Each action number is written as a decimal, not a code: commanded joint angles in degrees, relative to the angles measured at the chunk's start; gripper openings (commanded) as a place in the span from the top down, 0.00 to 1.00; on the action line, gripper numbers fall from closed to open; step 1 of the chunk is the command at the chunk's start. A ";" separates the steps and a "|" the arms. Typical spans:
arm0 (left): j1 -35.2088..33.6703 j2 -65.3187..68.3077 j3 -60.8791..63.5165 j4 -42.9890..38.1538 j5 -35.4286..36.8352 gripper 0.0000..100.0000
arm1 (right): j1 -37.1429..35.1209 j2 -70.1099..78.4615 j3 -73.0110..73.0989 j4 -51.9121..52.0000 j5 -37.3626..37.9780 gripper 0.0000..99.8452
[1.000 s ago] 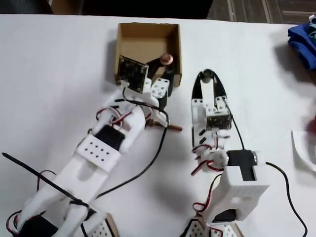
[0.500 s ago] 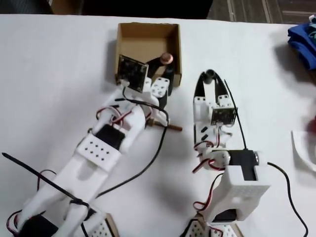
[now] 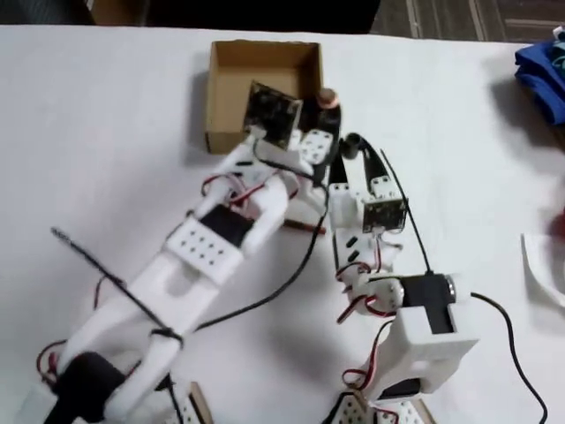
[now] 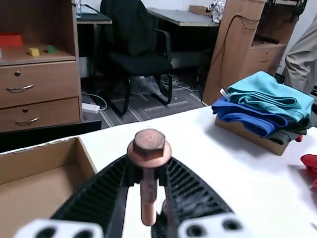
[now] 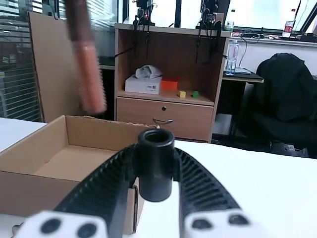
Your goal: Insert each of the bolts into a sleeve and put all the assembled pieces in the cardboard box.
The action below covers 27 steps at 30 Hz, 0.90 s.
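Bolt (image 4: 148,147) and sleeve (image 5: 155,148) are both held off the table (image 3: 106,132), close to the cardboard box (image 3: 214,106). Your left gripper (image 4: 147,174) is clamped on the copper-coloured bolt: its two black fingers (image 4: 106,193) press on the shaft just under the hexagonal head. The bolt stands upright, head on top, just outside the box, next to the wall that faces the right arm. Your right gripper (image 5: 155,174) is closed around the black sleeve and holds it upright with the open end on top. The sleeve is also outside the box, on the same side, a little nearer to the arm bases than the bolt. From the right wrist camera you see the bolt hanging higher than the sleeve and more toward the box. The two parts are apart, and the bolt is not inside the sleeve. A second bolt (image 3: 311,229) lies flat on the table, away from the box toward the arm bases, and the left arm covers part of it. Folded cloths (image 4: 262,106), blue and turquoise, lie on the table well apart from the box, on the right arm's side.
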 commanded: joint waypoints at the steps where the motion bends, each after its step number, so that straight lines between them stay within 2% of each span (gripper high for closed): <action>1: 2.29 1.58 -6.90 0.18 0.44 0.97 | -0.31 -3.03 -0.09 0.22 -0.26 0.98; 11: 3.96 6.77 -8.22 0.09 0.00 0.97 | -0.40 -3.03 -0.09 0.22 -0.26 0.98; 27: 3.78 7.30 -10.95 0.18 0.00 0.97 | -0.31 -3.03 -0.09 0.31 -0.26 0.98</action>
